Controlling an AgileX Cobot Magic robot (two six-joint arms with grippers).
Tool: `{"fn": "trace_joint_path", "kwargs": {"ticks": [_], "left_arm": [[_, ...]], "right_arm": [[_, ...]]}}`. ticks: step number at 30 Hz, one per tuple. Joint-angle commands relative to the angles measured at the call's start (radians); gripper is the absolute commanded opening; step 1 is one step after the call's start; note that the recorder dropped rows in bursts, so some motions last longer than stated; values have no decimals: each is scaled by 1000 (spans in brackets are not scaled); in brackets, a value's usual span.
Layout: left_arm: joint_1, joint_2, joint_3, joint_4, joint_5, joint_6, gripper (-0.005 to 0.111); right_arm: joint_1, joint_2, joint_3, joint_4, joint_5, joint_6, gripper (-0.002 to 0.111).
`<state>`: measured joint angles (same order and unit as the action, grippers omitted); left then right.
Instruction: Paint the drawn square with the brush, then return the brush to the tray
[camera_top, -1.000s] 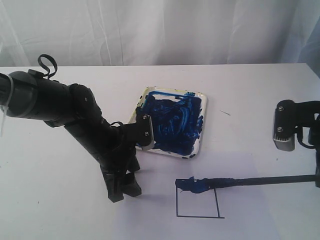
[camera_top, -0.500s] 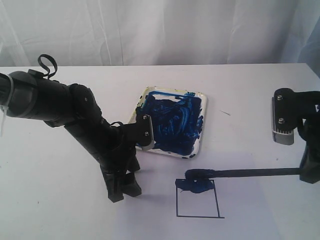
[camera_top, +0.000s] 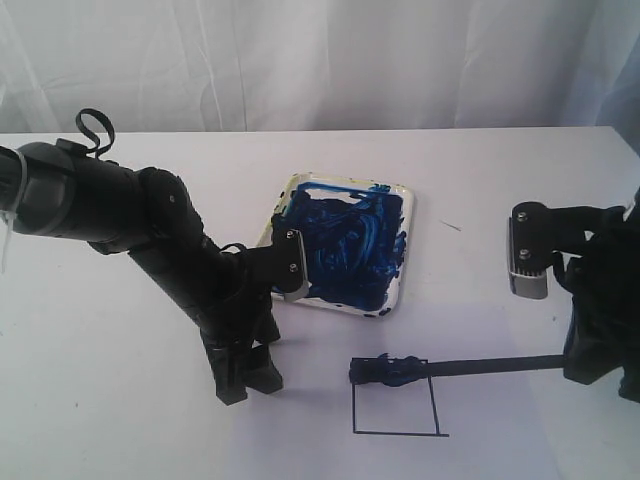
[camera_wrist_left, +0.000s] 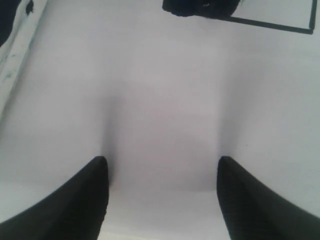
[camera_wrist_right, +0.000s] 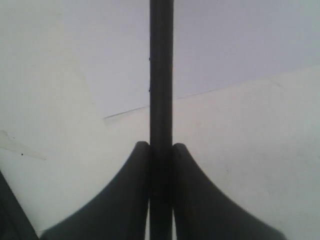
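Observation:
The drawn square (camera_top: 398, 410) is a thin dark outline on the white paper, blank inside with a dark blue smear along its far edge. The brush (camera_top: 480, 366) lies nearly level, its wet tip on the square's far left corner. My right gripper (camera_top: 585, 362) is shut on the handle's end; the wrist view shows the brush (camera_wrist_right: 161, 75) clamped between the fingers of the right gripper (camera_wrist_right: 161, 147). My left gripper (camera_top: 245, 385) is open, fingertips down on the paper left of the square. The left gripper (camera_wrist_left: 161, 167) holds nothing. The tray (camera_top: 408, 235) sits behind, smeared blue.
The white paper (camera_top: 300, 440) covers the near part of the table, and its edge (camera_wrist_right: 125, 112) shows under the brush. The left arm (camera_top: 150, 240) leans across the left side, close to the tray's near corner. A white curtain hangs behind the table.
My right gripper has moved left with the brush. The brush tip lifted off the square's far edge, then came back down at its far left corner. The left arm has not moved.

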<state>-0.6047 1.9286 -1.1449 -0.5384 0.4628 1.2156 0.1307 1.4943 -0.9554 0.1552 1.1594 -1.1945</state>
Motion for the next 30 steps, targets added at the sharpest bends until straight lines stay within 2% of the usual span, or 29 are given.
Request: {"fn": "trace_joint_path", "kwargs": {"ticks": [1,14,18,30], "left_arm": [[-6,37,16,19,51,-4,66],[-6,37,16,19,53,-4,66],[-6,37,16,19,53,-4,66],[-6,37,16,19,53,-4,66]], "right_arm": [[2,23,4,6,-15,-12,0],[2,55,4,-36,-11,25,0],[2,55,4,-46,55,-16,0],[2,55,4,-38,62,-39,0]]}}
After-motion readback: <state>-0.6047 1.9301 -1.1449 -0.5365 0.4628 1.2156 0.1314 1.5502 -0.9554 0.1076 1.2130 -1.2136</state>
